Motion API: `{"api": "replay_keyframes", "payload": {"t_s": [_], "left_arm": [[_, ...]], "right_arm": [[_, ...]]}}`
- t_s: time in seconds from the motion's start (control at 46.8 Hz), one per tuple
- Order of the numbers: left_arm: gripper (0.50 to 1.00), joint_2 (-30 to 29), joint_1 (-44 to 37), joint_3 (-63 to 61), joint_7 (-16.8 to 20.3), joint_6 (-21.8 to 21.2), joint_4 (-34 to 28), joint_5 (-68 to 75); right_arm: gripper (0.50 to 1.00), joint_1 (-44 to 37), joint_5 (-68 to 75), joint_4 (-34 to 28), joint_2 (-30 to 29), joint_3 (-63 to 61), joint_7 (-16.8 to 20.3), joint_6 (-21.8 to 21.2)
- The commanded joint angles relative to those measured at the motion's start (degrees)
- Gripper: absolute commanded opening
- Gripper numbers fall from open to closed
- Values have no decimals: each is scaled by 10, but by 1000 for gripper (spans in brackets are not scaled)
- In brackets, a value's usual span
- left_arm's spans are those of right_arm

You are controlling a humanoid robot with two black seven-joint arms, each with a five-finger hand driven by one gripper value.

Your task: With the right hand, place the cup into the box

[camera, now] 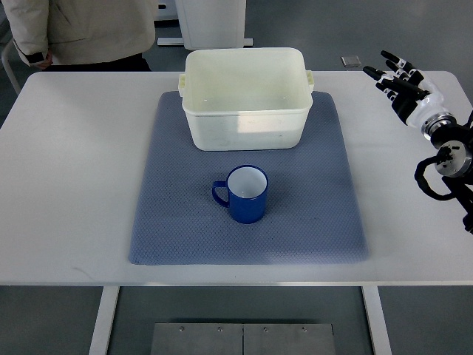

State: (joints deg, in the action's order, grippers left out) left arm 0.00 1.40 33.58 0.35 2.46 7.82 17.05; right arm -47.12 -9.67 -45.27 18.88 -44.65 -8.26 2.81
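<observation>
Top view shows the blue cup (247, 194) standing upright on a blue-grey mat (325, 222), just on the robot's side of the cream box (245, 100) and apart from it. Its handle points to the picture's left, away from the side the working arm enters from. The box sits at the far end of the same mat, open and, as far as can be seen, with nothing inside.

The right hand (403, 83) hovers well off to the right of the box, over bare bench (66, 185), its fingers stretched out and spread, gripping nothing. The left hand is out of sight.

The cup looks like enamel or hard plastic: rigid, probably light, with a smooth, glossy wall that could slip under a loose hold. Since the handle faces away, the likeliest grip is around the body, fingers wrapping the wall below the rim, or a pinch over the rim from above. The white interior appears empty, so tilting it should spill nothing.

The mat has a fine woven texture and should keep the cup from sliding as fingers close. The bench is white and smooth. Beyond the box, at the far edge, a person (81, 29) in a light jacket stands, and a small dark object (351, 61) lies to the box's right.
</observation>
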Motion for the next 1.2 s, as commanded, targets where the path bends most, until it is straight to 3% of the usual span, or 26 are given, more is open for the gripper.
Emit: {"api": "replay_keyframes", "payload": {"t_s": [0.0, 1.175], "left_arm": [[1000, 0, 0, 0, 0, 0, 0, 0], [1000, 0, -1, 0, 0, -1, 0, 0]], "right_arm": [[1000, -2, 0, 0, -1, 0, 0, 0], [1000, -13, -1, 0, -38, 3, -1, 0]]}}
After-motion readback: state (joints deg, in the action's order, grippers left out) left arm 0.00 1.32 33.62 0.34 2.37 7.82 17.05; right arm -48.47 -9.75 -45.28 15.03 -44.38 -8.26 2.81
